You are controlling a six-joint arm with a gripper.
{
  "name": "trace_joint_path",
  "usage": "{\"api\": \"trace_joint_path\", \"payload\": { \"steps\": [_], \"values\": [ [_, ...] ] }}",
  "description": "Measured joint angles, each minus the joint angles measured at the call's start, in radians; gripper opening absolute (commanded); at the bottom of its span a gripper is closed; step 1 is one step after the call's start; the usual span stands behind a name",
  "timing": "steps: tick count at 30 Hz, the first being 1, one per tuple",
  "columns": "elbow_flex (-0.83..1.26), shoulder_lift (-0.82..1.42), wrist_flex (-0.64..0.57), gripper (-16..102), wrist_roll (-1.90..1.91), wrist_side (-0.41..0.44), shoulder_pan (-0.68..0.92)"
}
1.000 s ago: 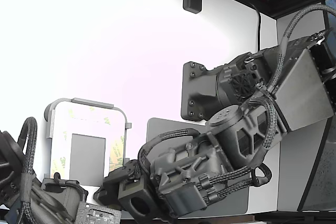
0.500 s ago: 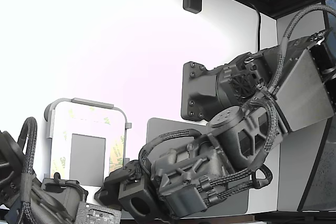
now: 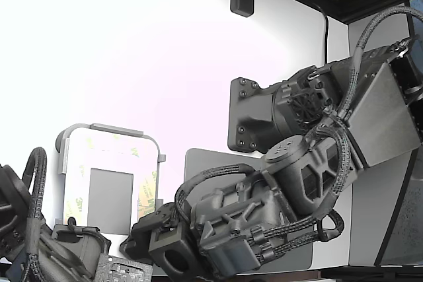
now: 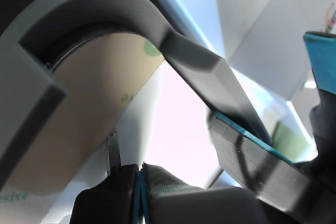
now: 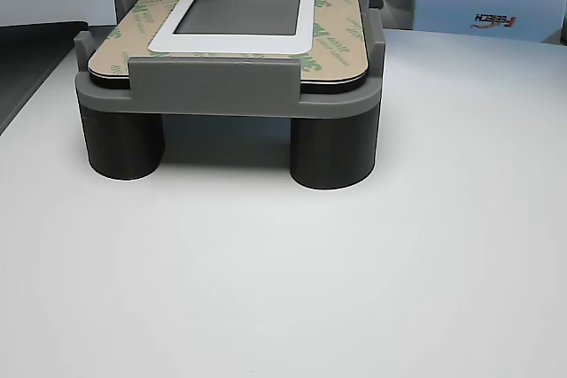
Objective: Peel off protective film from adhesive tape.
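Tan protective film (image 5: 341, 19) with green 3M print shows clearest in the other view; the tool (image 4: 157, 182) pinches narrow at its corner in the wrist view.

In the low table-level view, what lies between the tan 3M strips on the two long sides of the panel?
In the other view, between the protective film and the opposite tan strip lies the white frame around a grey square.
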Motion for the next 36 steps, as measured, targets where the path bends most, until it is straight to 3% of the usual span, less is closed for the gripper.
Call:
{"api": "trace_joint_path", "payload": {
  "steps": [36],
  "values": [
    [0.002,-0.011,-0.011,-11,-0.011,-0.003,0.005]
  ]
}}
